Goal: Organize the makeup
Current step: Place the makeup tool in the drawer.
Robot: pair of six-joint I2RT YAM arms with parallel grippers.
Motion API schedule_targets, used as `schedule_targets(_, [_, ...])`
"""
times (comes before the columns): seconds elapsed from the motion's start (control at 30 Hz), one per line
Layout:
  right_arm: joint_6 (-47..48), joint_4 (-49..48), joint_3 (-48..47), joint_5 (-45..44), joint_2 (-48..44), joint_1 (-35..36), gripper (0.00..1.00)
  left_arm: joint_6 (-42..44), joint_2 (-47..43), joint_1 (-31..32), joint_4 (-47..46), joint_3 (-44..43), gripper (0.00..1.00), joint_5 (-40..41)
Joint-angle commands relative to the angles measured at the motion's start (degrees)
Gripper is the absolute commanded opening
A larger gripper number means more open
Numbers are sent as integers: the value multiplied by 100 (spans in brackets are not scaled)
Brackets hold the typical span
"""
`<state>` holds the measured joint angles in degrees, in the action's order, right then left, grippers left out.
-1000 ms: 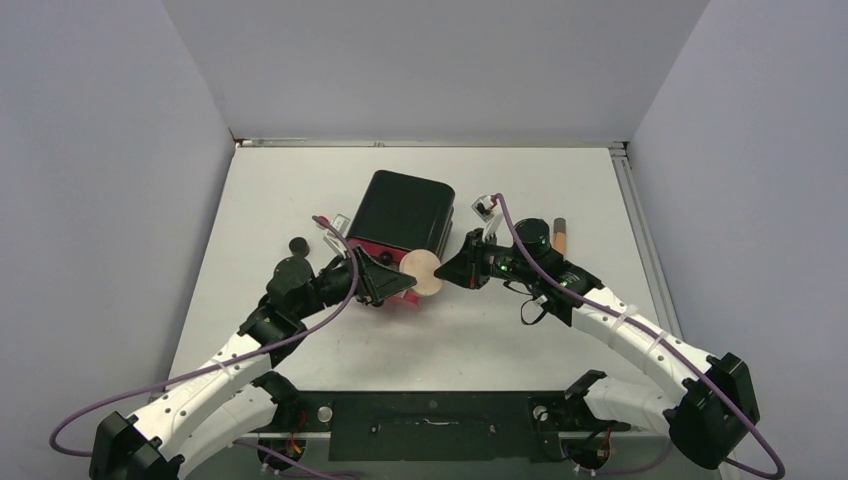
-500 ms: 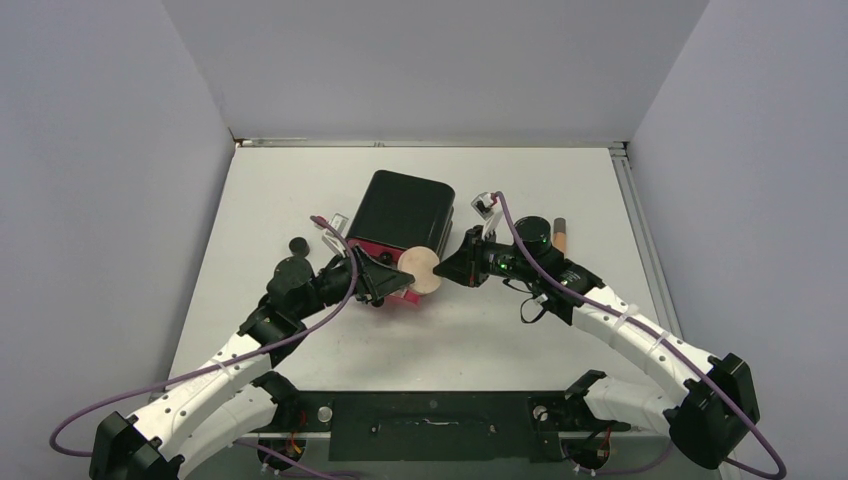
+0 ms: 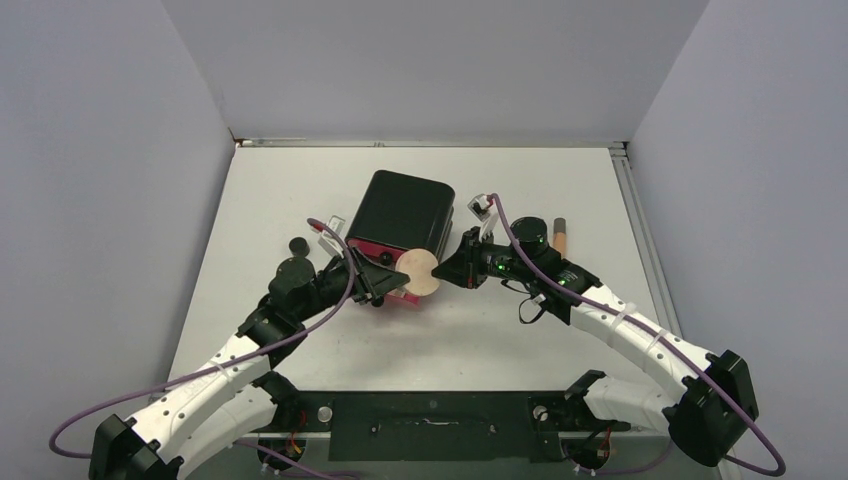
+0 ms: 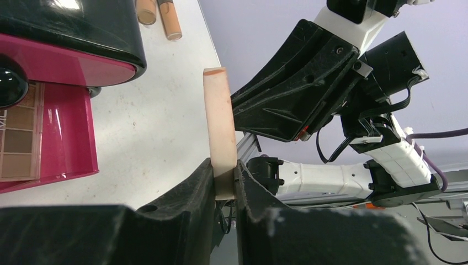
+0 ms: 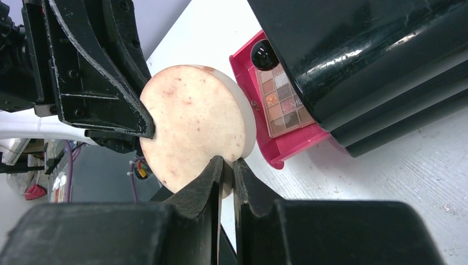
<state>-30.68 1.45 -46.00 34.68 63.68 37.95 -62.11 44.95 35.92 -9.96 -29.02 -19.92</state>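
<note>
At table [image 3: 480, 330] centre, just off the 6 o'clock face of the cabinet [image 3: 405, 212], the round peach disc [image 3: 421, 272] is held nearly flat in the air. Grip: left fingers [image 4: 198, 187] are clamped across its thickness, low on the rim, with most of the disc sticking out past the tips. Opposite, right fingers [image 5: 204, 187] are drawn nearly together with only a slit between, tips at the disc's lower rim; can't tell if they grip it or just touch. My read: the step is getting the disc into the open pink drawer [image 5: 295, 143], at about 9 o'clock of the disc in the top view, with the eyeshadow palette [image 5: 278, 99] lying in it. To do it well, both hands may share the grip, and if so one should let go before the other carries the disc off. A shove on a shallow rim pinch could pivot the disc out. Keep it nearly flat while lowering. Edges: the cabinet overhangs the drawer's back part, so only the front strip is open, and the palette fills much of that. Fit looks tight. Open room: bare table from 4 to 8 o'clock of the disc; tan tubes [image 4: 170, 22] sit well apart at 3 o'clock of the cabinet.
</note>
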Motion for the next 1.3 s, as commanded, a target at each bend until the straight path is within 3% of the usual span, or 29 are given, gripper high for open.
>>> schedule_targets(0.0, [131,-163,-265,-70,4,28,8,28,-82,11,-44,-78,12,90])
schedule_targets(0.17, [139,-163,-269,-89,-10,36,14,-10,-108,11,49,-52,0,102])
schedule_targets(0.6, [66,37,-256,-608,-95,39,33,-59,-315,11,853,-127,0,599])
schedule_targets(0.7, [20,74,-247,-928,-162,38,42,-289,-474,11,928,-30,0,759])
schedule_targets(0.83, [11,140,-256,-1280,-235,28,43,-764,-764,11,983,142,0,914])
schedule_targets(0.97, [-61,135,-227,-1586,-290,28,43,-1195,-1078,11,1659,293,0,1187])
schedule_targets(1.1, [-128,30,-353,-1909,-244,28,50,-1378,-1315,2,2254,318,0,1596])
schedule_targets(1.27, [-87,77,-787,-1973,85,28,51,-1502,-1539,3,2325,467,0,1903])
